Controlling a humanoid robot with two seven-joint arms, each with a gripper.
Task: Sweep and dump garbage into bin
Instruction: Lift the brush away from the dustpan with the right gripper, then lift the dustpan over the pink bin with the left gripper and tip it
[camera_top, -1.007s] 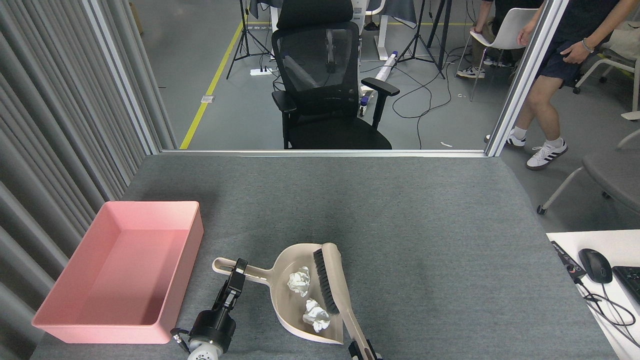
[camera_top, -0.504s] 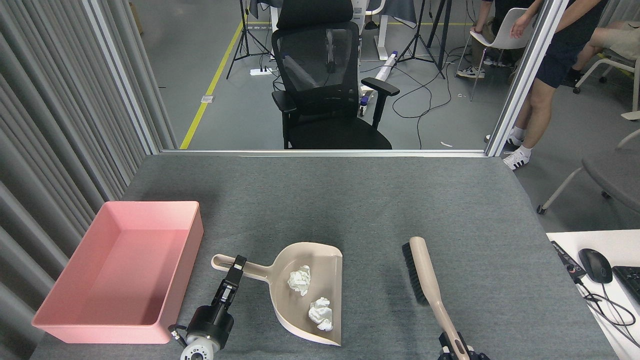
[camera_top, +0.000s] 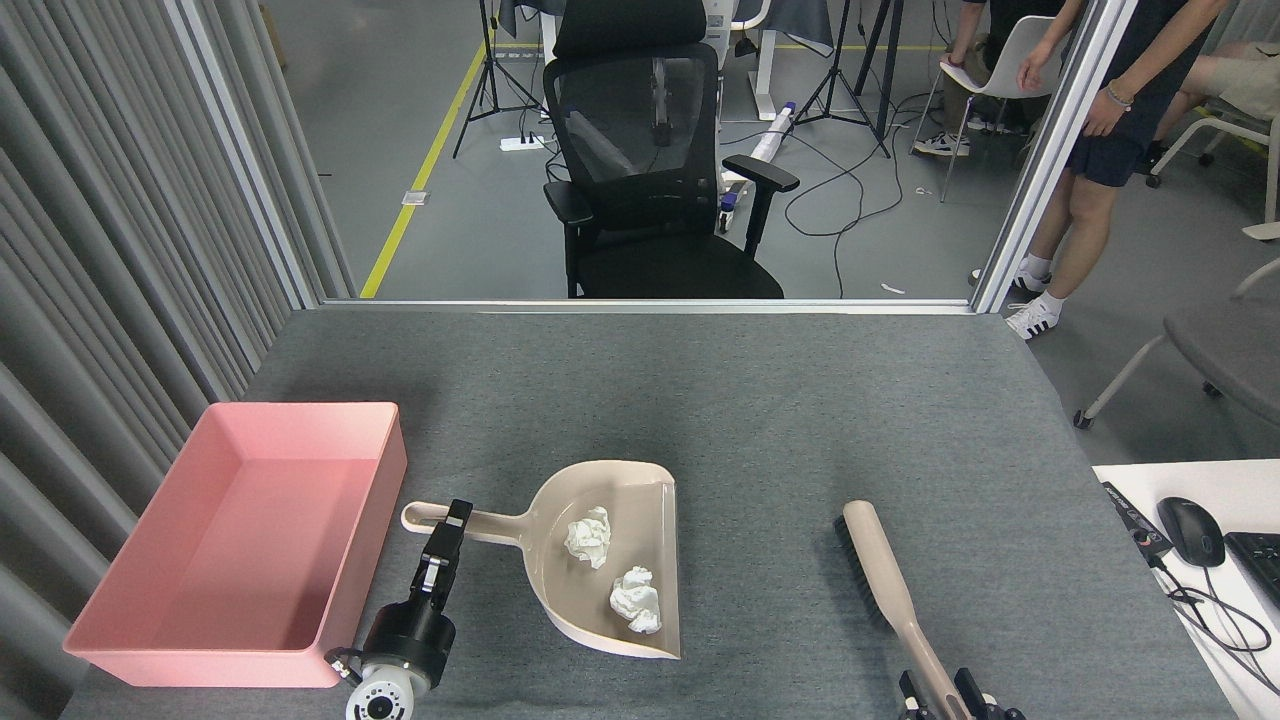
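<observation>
**Both wads in the dustpan, bin to the left**

The left gripper (camera_top: 452, 522) pinches the handle of the beige dustpan (camera_top: 655, 560), which carries the garbage (camera_top: 588, 536), both wads. The pink bin (camera_top: 375, 520) sits just left, nothing between. The right gripper (camera_top: 945, 693) has let go of the brush (camera_top: 880, 570) handle, well right of the pan. A black office chair (camera_top: 650, 160) stands beyond the table (camera_top: 800, 400).
</observation>
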